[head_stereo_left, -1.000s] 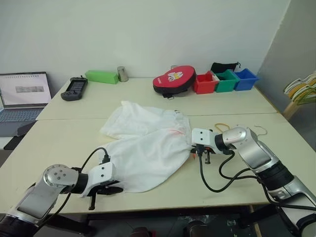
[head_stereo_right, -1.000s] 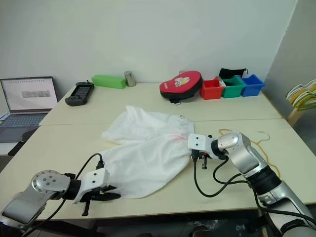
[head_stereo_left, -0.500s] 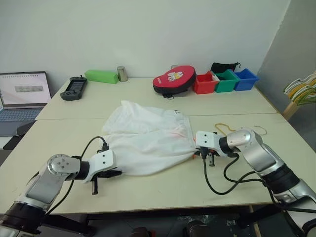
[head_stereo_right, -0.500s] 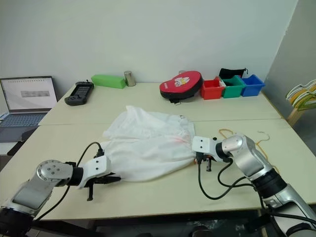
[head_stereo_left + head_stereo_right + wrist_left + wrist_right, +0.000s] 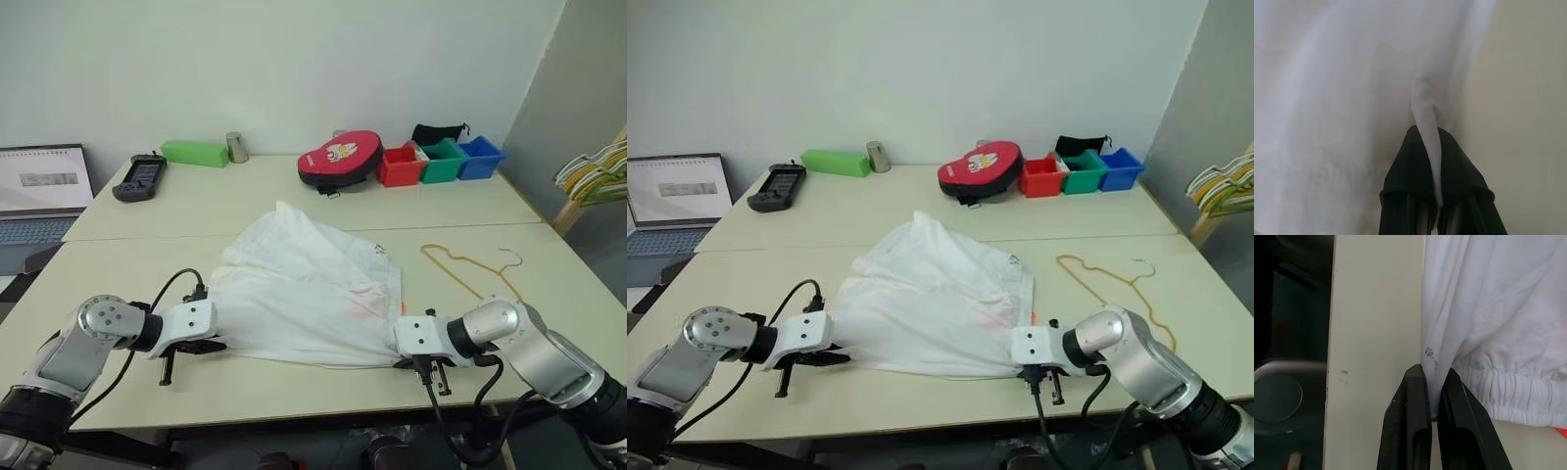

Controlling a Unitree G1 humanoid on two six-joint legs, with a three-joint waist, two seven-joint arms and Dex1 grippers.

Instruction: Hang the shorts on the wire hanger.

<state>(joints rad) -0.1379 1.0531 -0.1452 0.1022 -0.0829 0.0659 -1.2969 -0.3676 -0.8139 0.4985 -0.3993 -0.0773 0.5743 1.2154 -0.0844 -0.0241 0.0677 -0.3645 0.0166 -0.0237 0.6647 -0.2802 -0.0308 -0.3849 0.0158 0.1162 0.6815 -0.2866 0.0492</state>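
Low over the table (image 5: pixel 294 382): left gripper (image 5: pixel 217 344) and right gripper (image 5: pixel 397 359), both angled downward. Each is clamped on an edge of the shorts (image 5: pixel 313 299); wire hanger (image 5: pixel 468 269) lies apart

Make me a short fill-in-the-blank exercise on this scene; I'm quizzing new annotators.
1. Both grippers are shut on the ____.
2. The wire hanger lies flat on the ____, apart from the shorts.
3. Between the red bin and the blue bin stands a ____ one.

Missing words: shorts; table; green
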